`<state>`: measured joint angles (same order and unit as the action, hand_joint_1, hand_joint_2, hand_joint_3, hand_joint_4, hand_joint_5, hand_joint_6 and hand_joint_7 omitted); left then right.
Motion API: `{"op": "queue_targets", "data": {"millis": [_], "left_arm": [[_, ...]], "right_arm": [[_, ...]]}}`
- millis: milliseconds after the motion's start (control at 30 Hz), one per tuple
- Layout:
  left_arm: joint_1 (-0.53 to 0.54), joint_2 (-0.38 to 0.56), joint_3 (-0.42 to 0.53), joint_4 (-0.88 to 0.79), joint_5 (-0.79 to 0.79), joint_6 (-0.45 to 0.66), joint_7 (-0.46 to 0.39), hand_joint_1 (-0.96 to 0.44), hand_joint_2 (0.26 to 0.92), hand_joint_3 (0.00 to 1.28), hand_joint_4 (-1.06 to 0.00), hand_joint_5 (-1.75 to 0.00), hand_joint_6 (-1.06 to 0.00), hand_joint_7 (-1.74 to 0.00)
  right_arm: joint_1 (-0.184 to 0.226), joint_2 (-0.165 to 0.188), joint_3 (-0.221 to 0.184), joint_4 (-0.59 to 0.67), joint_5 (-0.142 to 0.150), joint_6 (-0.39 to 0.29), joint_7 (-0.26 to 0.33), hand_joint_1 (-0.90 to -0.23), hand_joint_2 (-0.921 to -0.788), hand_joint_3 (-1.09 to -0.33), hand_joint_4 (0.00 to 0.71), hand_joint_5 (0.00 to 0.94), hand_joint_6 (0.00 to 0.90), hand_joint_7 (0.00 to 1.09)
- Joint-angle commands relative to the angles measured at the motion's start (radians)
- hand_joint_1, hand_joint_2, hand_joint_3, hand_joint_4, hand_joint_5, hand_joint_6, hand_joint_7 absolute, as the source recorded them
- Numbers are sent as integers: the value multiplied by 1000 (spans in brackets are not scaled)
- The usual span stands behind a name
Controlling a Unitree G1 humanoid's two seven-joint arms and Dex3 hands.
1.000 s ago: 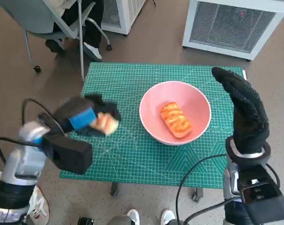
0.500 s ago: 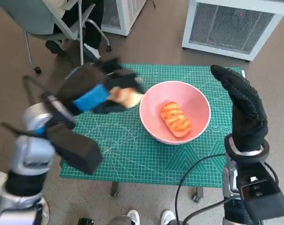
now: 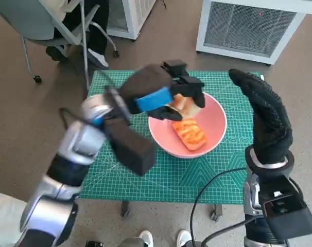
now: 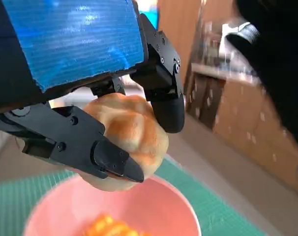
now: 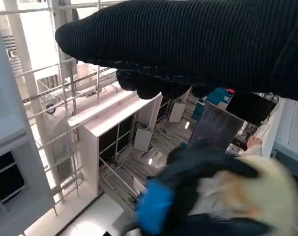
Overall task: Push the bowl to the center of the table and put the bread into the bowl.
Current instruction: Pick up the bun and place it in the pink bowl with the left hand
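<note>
A pink bowl (image 3: 215, 135) stands near the middle of the green mat, with an orange striped bread (image 3: 190, 134) lying inside it. My left hand (image 3: 158, 92), blue tape on its back, grips a pale round bread roll (image 3: 186, 105) above the bowl's far left rim. The left wrist view shows the roll (image 4: 132, 132) pinched between the black fingers (image 4: 109, 156) over the pink bowl (image 4: 159, 211). My right hand (image 3: 264, 116), in the black glove, is raised at the right of the bowl, fingers extended and holding nothing. The right wrist view shows the left hand (image 5: 188, 196) with the roll (image 5: 267, 196), blurred.
The green cutting mat (image 3: 135, 98) covers the small table. A chair (image 3: 53, 25) with a seated person's legs stands at the far left. A white grilled unit (image 3: 248, 25) stands beyond the table at the far right. Black cables (image 3: 207, 200) hang near my right arm.
My left hand has carried the roll rightward from the mat's left side to above the bowl. The right hand has stayed raised. The camera has shifted slightly.
</note>
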<state>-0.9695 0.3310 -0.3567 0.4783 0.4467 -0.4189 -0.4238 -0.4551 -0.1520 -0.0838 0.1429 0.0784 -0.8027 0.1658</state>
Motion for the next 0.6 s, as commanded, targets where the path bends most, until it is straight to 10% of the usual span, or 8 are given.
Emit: {"op": "queue_targets", "data": {"millis": [33,100,200,600], "left_arm": [[-50,-5,-49,90,50,11,-33,-143,906,179,-401,-540,-393,-974],[-58,-4,-68,105,68,30,-54,-186,915,89,-359,-223,-376,-500],[-60,-3,-85,103,83,89,-106,-258,919,50,-252,-72,-323,-227],[-24,3,-38,-12,23,291,-260,-364,921,41,-5,0,-180,-21]], "right_arm": [[24,-7,-5,-8,10,8,3,-362,-921,-541,437,9,24,873],[28,-11,-11,-12,8,7,0,-358,-921,-541,438,10,35,853],[32,-15,-20,-16,2,7,-6,-353,-921,-538,441,10,51,825],[32,-24,-49,-17,-2,14,-13,-353,-921,-525,454,10,117,728]]}}
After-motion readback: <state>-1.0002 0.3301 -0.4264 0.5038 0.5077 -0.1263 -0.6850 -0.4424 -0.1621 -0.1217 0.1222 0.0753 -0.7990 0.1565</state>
